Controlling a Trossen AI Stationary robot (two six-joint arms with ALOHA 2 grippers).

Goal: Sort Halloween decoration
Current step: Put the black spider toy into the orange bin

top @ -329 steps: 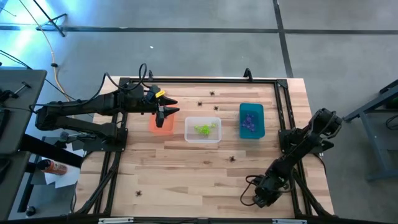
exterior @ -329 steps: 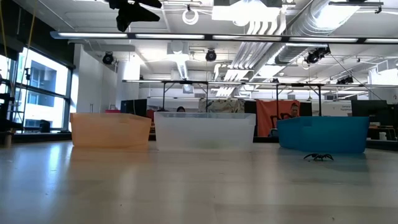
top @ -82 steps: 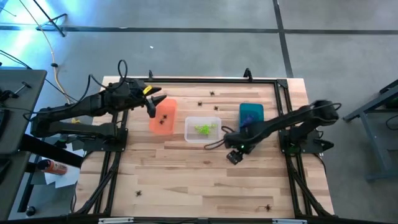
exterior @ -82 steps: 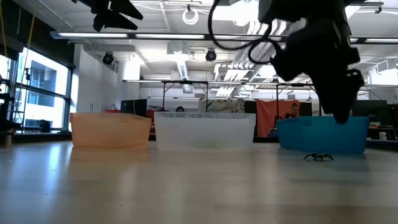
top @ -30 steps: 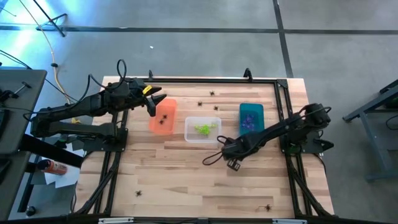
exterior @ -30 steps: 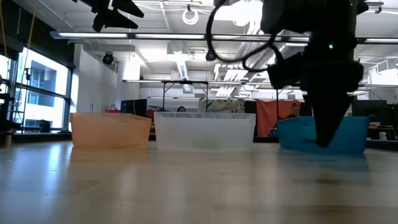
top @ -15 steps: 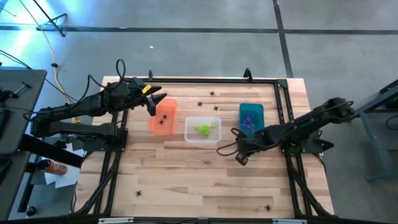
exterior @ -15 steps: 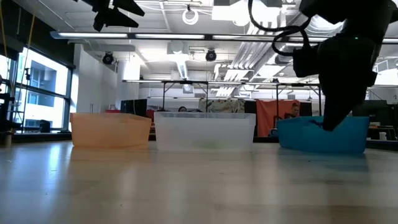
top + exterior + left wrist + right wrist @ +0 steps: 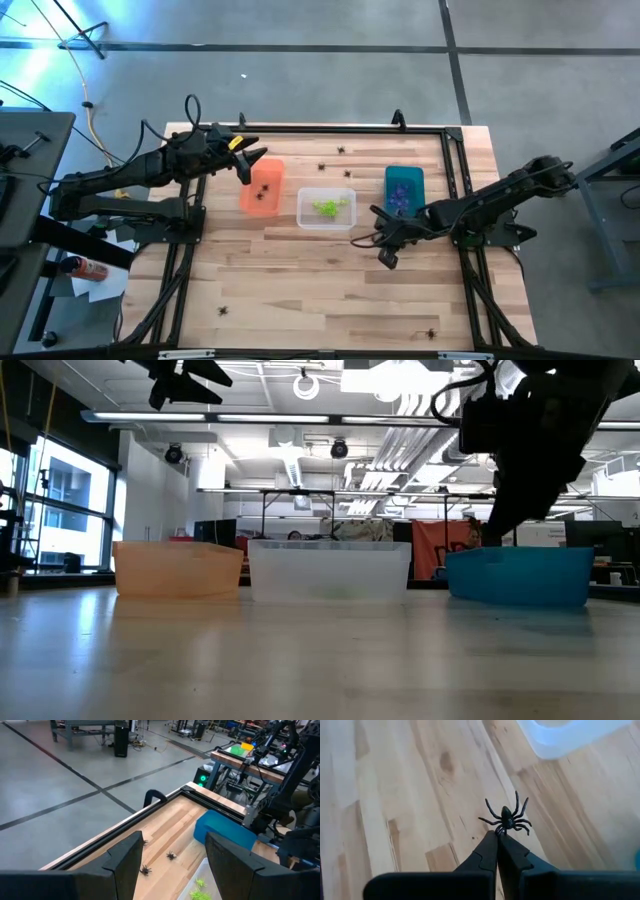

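Sorting was found well under way on the table, with three bins set in a row across its middle: an orange bin on the left, a clear bin in the centre with lime green spiders inside, and a teal bin on the right with purple spiders inside. Black spiders were seen in the orange bin, so black was judged to belong there. The left gripper was held high over that orange bin's far left edge, its fingers spread wide with nothing between them.

The right gripper was seen just in front of the gap between clear and teal bins, raised off the wood, its fingers pinched fully together on the legs of a black spider. A carry was therefore judged to be the step in hand. A sweep leftward past the clear bin to the orange one was called for next, then a release above it; the thin grip on the legs could be lost on the way. More black spiders were left loose: three near the far edge and others near the front edge.
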